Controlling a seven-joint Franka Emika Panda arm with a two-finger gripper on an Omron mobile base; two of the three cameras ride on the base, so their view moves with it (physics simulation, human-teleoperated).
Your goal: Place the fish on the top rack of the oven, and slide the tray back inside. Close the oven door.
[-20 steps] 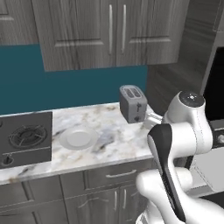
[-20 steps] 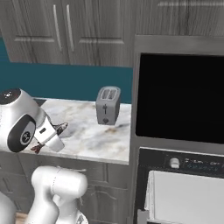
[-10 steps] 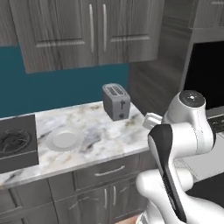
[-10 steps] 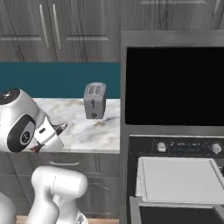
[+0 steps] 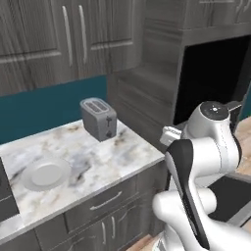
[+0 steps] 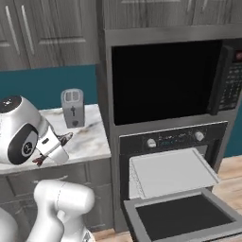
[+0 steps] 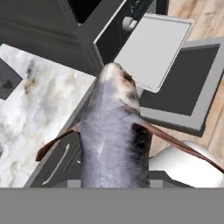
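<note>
White plate (image 5: 46, 175) on marble counter (image 5: 117, 157), left of toaster (image 5: 98, 118). Gripper (image 6: 64, 138) clamped on fish (image 7: 111, 135), held over counter edge, left of oven (image 6: 165, 142). Tray (image 6: 171, 171) pulled out of oven, over open oven door (image 6: 182, 217), well right of fish.
</note>
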